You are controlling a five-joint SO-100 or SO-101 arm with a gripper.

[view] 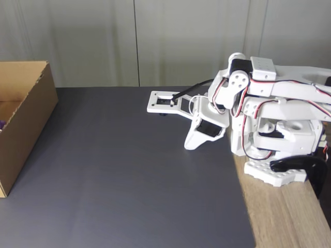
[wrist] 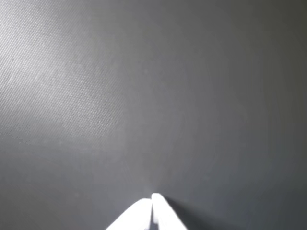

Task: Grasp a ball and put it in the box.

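White plastic hand (view: pixel 190 144), its two fingertips pressed together with nothing between them, points out nearly level just above the dark grey mat (view: pixel 124 175) on the table (view: pixel 289 217); the wrist view shows the closed tips (wrist: pixel 152 199) over bare mat. Far to the hand's left in the fixed view stands the brown cardboard box (view: pixel 26 124), a sliver of purple, perhaps the ball (view: pixel 2 124), showing inside.
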